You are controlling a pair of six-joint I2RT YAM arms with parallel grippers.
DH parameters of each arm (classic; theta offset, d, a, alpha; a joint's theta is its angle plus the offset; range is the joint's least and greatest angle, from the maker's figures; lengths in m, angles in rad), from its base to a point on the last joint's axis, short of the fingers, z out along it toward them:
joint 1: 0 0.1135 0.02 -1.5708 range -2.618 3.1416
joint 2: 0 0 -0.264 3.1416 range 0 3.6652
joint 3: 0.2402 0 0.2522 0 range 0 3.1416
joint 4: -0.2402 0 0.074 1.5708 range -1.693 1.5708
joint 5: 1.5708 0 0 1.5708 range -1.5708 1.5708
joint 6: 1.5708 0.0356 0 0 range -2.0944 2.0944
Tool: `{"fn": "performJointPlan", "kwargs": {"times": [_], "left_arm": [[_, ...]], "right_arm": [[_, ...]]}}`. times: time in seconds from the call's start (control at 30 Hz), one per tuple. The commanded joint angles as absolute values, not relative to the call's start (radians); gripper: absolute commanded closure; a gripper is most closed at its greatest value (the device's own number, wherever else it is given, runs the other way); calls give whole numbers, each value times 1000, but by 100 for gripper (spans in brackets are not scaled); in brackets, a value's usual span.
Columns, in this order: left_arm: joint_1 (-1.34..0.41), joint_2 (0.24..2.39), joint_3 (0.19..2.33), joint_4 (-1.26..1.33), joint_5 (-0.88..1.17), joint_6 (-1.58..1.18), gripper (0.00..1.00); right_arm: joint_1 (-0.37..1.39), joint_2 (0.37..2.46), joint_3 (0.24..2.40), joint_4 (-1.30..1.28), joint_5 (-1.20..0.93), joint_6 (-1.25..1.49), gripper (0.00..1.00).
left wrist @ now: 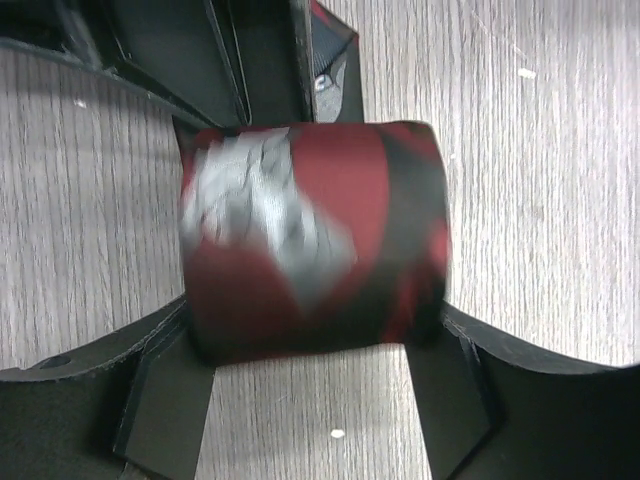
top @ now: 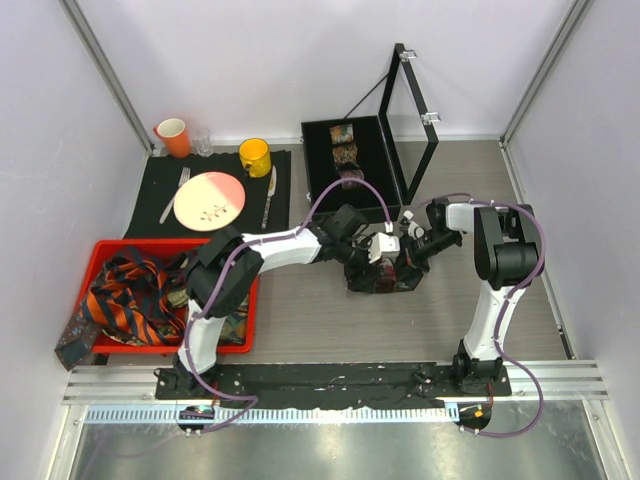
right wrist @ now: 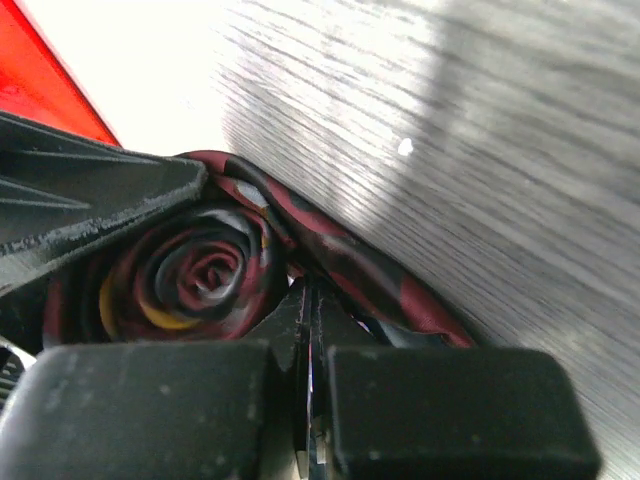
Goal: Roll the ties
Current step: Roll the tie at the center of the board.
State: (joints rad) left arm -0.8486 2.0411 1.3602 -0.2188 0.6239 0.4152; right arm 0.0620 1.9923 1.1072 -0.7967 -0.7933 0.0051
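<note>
My left hand [left wrist: 315, 325] straddled the rolled tie [left wrist: 300, 230] wide; I couldn't tell if it gripped. My right hand [right wrist: 312, 350] sat shut beside it.

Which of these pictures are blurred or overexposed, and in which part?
Left wrist view: the rolled tie is smeared by blur, the table around it is sharp. Right wrist view: the table is washed out white at upper left, the right gripper near the lens is soft. Top view: evenly lit and sharp.
</note>
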Motion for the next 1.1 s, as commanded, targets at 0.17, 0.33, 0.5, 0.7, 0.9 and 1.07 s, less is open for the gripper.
{"fn": "performJointPlan", "kwargs": {"times": [0.17,0.33,0.5,0.7,0.9,1.07], "left_arm": [[-877,2104,1448,-118,672,357,28],[-894,2135,1470,-178,624,377,59],[-882,2065,1360,-274,589,497,71],[-874,2055,1322,-364,483,555,71],[-879,2114,1391,-383,426,528,66],[-884,2126,1411,-382,422,529,61]], "right_arm": [[61,2043,1129,-706,-607,-2,99],[67,2031,1120,-713,-621,9,99],[63,2017,1106,-722,-595,-18,99],[29,2007,1114,-768,-713,-61,96],[-15,1907,1123,-883,-931,-145,64],[-21,1899,1111,-962,-1060,-187,45]]}}
